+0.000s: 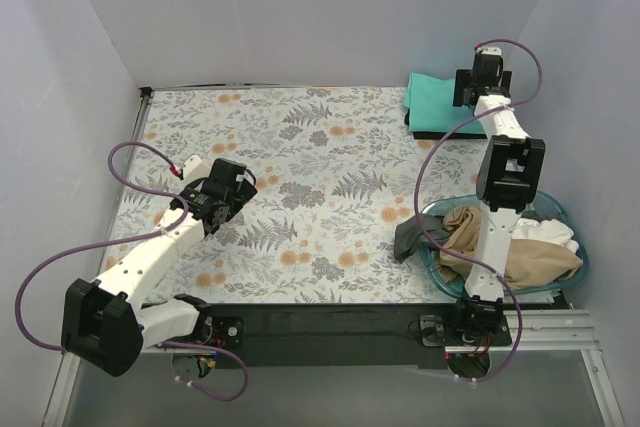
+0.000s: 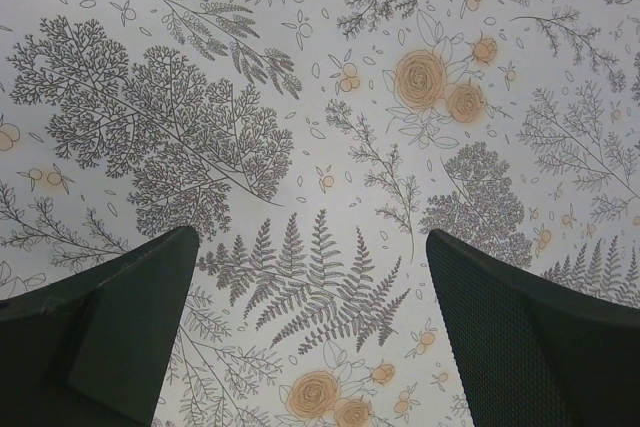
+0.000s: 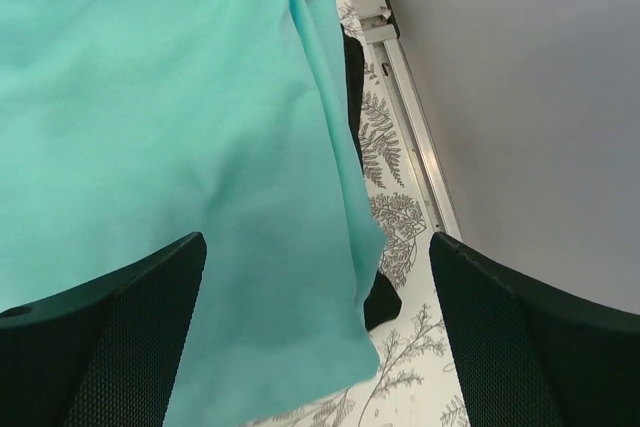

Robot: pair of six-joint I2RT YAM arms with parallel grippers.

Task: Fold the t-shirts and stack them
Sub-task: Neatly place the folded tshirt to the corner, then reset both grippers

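Two t-shirts [image 1: 435,102] stacked, three in basket [image 1: 430,255]

- Tablecloth [image 1: 330,177]: pale off-white ground, printed all over with grey ferns and leafy sprigs and scattered peach-orange roses.
- Folded shirt [image 1: 435,102]: plain bright teal.
- Shirt beneath it [image 3: 383,299]: plain black, only an edge showing.
- Basket [image 1: 556,207]: translucent blue.
- Shirts in the basket: one tan [image 1: 530,265], one white [image 1: 552,234], one dark grey [image 1: 412,237] hanging over the rim; all plain.
- Arms [image 1: 150,252]: white with black joints.
- Cables [image 1: 40,287]: purple.
- Walls [image 1: 330,7]: pale grey-lilac, plain.
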